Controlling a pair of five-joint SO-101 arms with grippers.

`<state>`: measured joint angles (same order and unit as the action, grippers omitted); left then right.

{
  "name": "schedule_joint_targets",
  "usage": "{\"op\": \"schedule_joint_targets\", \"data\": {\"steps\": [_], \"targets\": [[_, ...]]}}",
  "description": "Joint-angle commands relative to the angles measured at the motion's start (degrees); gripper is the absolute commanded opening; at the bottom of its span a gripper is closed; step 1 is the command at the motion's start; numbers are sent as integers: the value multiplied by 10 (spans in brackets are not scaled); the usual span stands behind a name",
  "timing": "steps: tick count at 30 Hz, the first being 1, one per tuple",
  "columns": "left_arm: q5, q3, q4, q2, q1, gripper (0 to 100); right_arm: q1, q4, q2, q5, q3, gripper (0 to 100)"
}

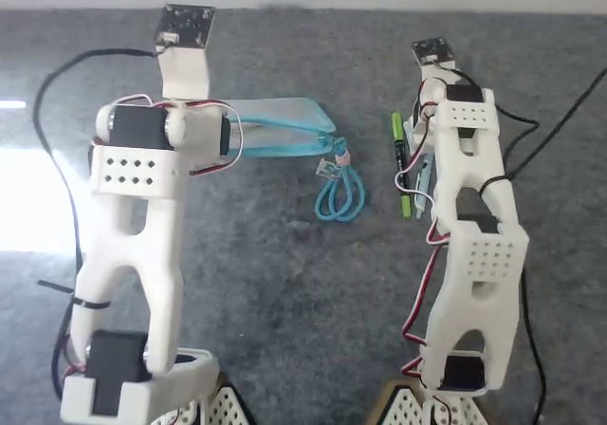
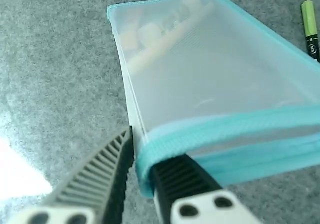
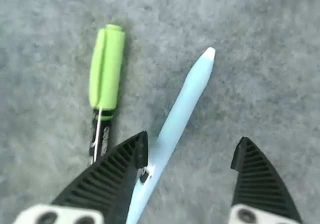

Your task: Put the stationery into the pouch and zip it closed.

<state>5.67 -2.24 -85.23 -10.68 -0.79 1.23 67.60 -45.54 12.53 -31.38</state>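
A translucent pouch (image 1: 285,124) with a teal zipper lies at the back middle of the grey mat. In the left wrist view the pouch (image 2: 200,69) holds several pale items, and my left gripper (image 2: 141,151) is shut on its teal zipper edge at one corner. A green pen (image 1: 400,159) and a light blue pen (image 1: 423,175) lie side by side to the right of the pouch. My right gripper (image 3: 193,138) hangs open just above them. The light blue pen (image 3: 177,116) lies between its fingers, close to one, and the green pen (image 3: 106,71) lies outside them.
A teal cord loop (image 1: 340,195) trails from the pouch's zipper end towards the front. The left arm (image 1: 137,169) covers the pouch's left end. The right arm (image 1: 469,159) stands over the pens. Cables run along both outer sides.
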Motion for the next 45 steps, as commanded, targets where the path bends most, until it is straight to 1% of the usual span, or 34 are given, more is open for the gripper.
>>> {"op": "schedule_joint_targets", "data": {"steps": [1, 3, 4, 9, 12, 15, 19, 22, 26, 31, 33, 36, 39, 42, 45], "targets": [[-7, 4, 15, -3, -2, 11, 0, 5, -6, -22, -42, 277], [-7, 4, 15, -3, -2, 11, 0, 6, -15, -33, -42, 269], [-7, 4, 15, -3, -2, 11, -1, 6, -17, -34, -42, 247], [-7, 4, 15, -3, -2, 11, -1, 6, -21, -32, -42, 8], [-7, 4, 15, -5, -2, 11, -1, 17, -21, -31, -41, 21], [-7, 4, 15, -6, -2, 11, 0, 50, -10, -35, -46, 8], [-6, 4, 15, -5, -2, 11, -5, 65, 43, -55, -51, 7], [-6, 4, 15, -4, -2, 11, -1, 95, 118, -96, -51, 7], [-6, 4, 15, -4, -2, 11, 20, 132, 267, -130, -50, 7], [-8, 4, 15, -5, -2, 11, 62, 138, 473, -171, -26, 7], [-18, 4, 14, -6, -2, 11, 87, 109, 549, -180, 27, 7], [-20, 3, 11, -6, -2, 11, 134, 16, 664, -184, 157, 7], [-21, -6, 13, -7, -2, 11, 179, -132, 785, -206, 328, 6], [-25, -8, 14, -7, -9, 11, 226, -274, 905, -205, 495, 6], [-30, -7, 15, -7, -20, 11, 261, -404, 996, -203, 631, 6]]}}
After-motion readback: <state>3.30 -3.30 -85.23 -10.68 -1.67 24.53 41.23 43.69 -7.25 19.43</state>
